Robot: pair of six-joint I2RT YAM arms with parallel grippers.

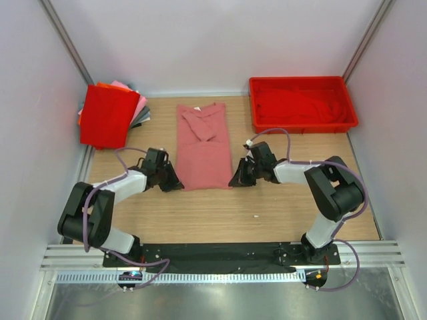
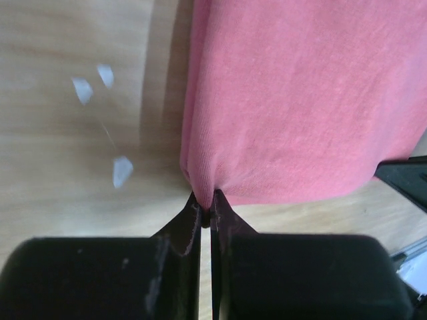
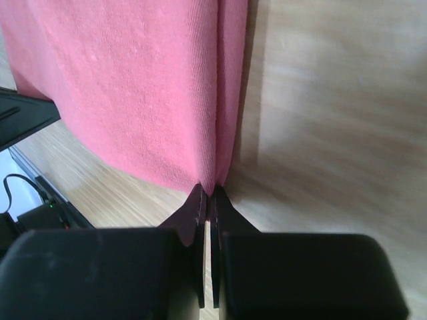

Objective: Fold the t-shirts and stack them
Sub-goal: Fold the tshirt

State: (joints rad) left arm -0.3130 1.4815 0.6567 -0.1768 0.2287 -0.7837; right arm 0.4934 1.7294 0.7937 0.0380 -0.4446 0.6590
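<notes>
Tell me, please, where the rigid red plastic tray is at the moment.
In the top view the red tray sits at the table's far right corner, right of the salmon-pink t-shirt and beyond the right gripper.

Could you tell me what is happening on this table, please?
Both arms are folding a dusty salmon-pink cloth t-shirt lying flat on the wooden table, sleeves tucked in. The left gripper and right gripper each pinch one near hem corner. A pile of folded t-shirts, bright red on top, waits far left.
</notes>
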